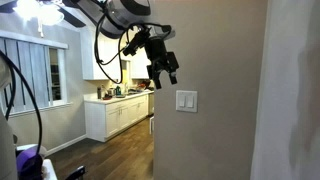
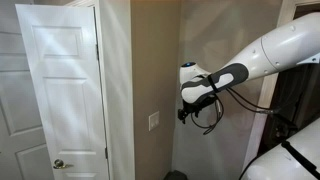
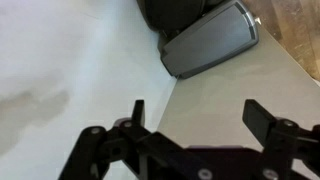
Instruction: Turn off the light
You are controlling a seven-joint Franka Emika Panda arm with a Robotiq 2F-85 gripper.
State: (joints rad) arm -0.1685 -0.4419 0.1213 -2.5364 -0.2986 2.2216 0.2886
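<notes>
The light (image 1: 42,12) is the ceiling-fan lamp at the top left of an exterior view. Its white shades glow bright beneath dark blades. A small white wall switch plate (image 1: 186,100) sits on the beige wall, and it also shows in an exterior view (image 2: 154,121). My gripper (image 1: 168,72) hangs in the air just up and left of the plate, apart from it. In an exterior view it (image 2: 184,108) is close to the wall corner, above the plate. In the wrist view the gripper (image 3: 200,112) has its two black fingers spread open with nothing between them, facing the bare wall.
A white door (image 2: 60,90) stands beside the switch wall. Kitchen cabinets with a warm-lit counter (image 1: 120,108) lie beyond, with a window (image 1: 30,70) and a wooden floor (image 1: 110,155). A grey rounded object (image 3: 210,40) lies high in the wrist view.
</notes>
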